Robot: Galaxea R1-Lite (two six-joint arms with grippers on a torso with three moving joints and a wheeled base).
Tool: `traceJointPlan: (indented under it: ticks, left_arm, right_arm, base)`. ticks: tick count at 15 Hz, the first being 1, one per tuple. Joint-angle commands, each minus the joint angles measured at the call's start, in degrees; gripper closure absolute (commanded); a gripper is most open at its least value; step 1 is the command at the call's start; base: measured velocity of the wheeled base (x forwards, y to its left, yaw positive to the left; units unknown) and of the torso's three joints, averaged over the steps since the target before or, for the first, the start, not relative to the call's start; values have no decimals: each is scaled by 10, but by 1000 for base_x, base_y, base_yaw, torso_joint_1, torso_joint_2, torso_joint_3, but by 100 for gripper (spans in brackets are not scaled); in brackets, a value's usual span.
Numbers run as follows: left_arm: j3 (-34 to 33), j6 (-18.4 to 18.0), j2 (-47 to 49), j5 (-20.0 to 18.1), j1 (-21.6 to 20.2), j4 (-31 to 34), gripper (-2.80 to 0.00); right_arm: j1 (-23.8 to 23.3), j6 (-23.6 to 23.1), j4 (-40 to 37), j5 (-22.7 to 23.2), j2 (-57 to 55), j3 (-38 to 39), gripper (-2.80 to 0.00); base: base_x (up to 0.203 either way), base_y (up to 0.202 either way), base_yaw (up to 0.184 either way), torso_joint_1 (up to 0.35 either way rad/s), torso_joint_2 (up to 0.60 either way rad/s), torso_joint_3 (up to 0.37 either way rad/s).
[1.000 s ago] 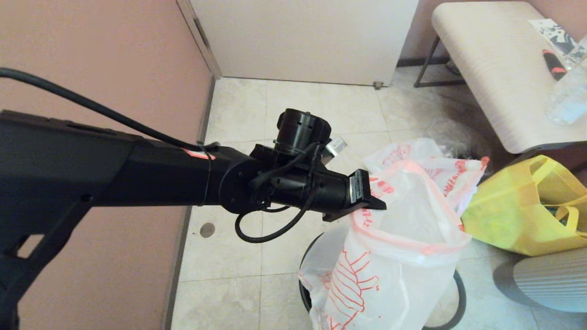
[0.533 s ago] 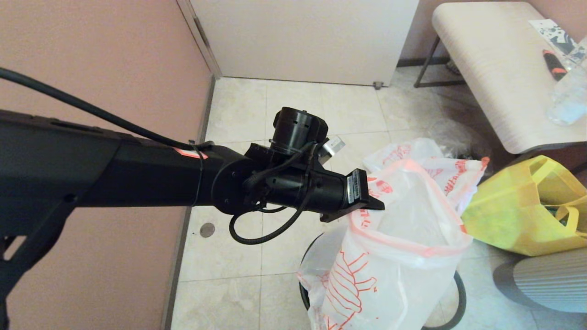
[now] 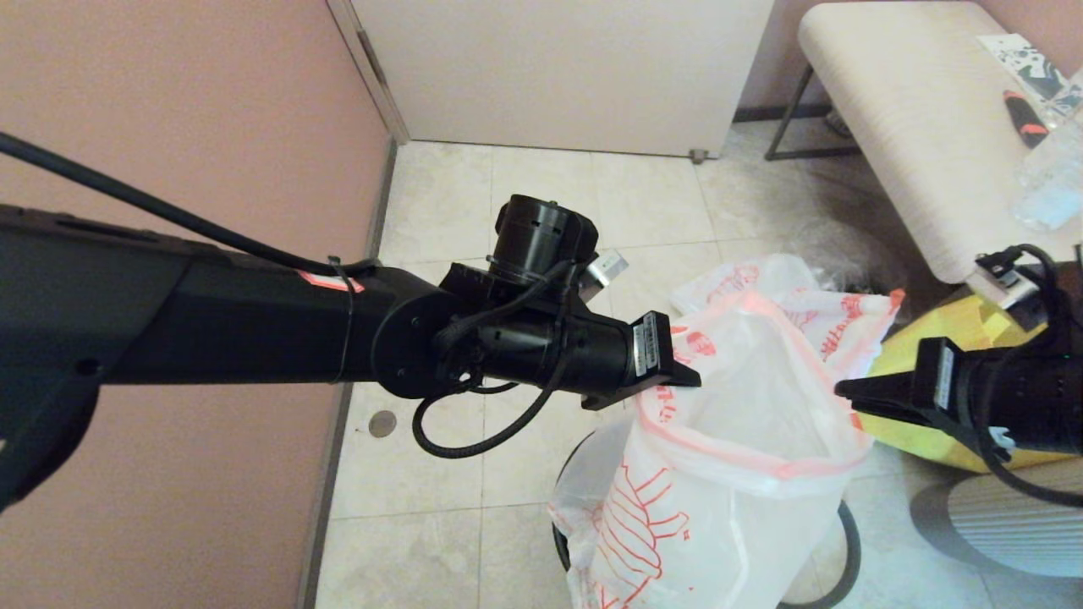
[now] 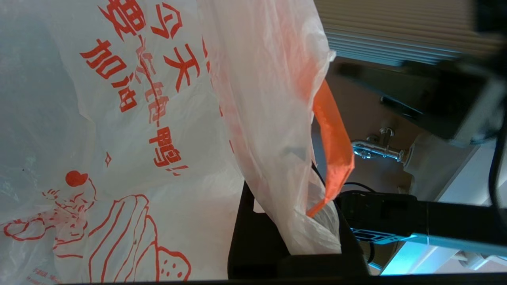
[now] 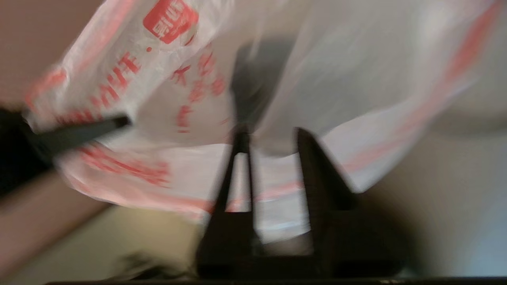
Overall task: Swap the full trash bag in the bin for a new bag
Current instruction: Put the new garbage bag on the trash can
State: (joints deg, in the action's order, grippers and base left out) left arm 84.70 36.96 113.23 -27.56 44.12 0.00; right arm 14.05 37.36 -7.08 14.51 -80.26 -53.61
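Note:
The new bag [image 3: 744,474], thin white plastic with red-orange print and a pinkish rim, hangs with its mouth open over the bin [image 3: 849,541], whose black rim shows under it. My left gripper [image 3: 689,376] is shut on a bunched part of the bag's left edge [image 4: 313,233]. Coming in from the right, my right gripper [image 3: 846,391] stands open at the bag's right rim, with white plastic [image 5: 277,190] showing between its fingers [image 5: 317,174]. More white printed plastic [image 3: 744,283] lies behind; I cannot tell if it is the full trash bag.
A yellow fabric tote [image 3: 956,423] sits on the floor to the right, with a grey ribbed round object [image 3: 1015,516] in front of it. A pale bench [image 3: 914,127] carries a clear bottle [image 3: 1049,178]. A pink wall [image 3: 169,127] runs along the left.
My right arm has come into the head view from the right and its gripper has opened by the bag's rim. The left arm has drifted slightly left with the bag.

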Motion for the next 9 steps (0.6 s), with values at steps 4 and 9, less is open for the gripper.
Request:
traceJointPlan:
  ticks: [4,9]
  left_arm:
    - [-3,2,-4,4,-1,0,0]
    - [-18,-6,-5,21,-1,-1,0]
  right_arm:
    - [-11,99,-244,56,-122,-174,-280]
    - [-35,112,-388,16,-152,-246,-280]
  base:
    - [0,0,0,0,0,0]
    - [0,0,0,0,0,0]
